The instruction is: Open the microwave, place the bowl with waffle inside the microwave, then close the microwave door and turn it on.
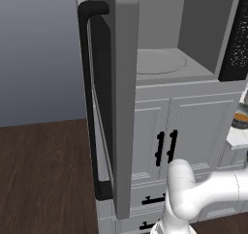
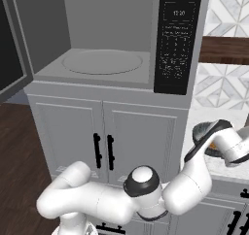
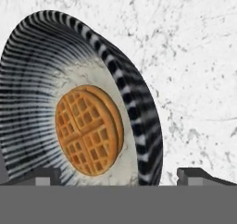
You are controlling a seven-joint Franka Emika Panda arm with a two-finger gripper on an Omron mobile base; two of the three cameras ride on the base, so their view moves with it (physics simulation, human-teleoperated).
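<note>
A: Dark fingertips of the gripper [image 3: 118, 176] stand spread wide, grasping nothing, one on each side of the bowl's [image 3: 78, 98] rim.

B: Bowl contents?

A: One round golden waffle [image 3: 88, 129], lying on the pale inner floor. The bowl rests on a white marbled counter [image 3: 194, 79].

B: Microwave [image 2: 112, 40] status?

A: To the left of the counter, above white cabinets [image 2: 104, 137]. The microwave door [image 1: 114, 97] is swung fully open; the turntable [image 2: 102, 62] is bare.

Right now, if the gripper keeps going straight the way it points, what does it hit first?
Most likely the striped black-and-white bowl holding the round golden waffle, which lies dead ahead between the open fingers. How near it is cannot be told.
</note>
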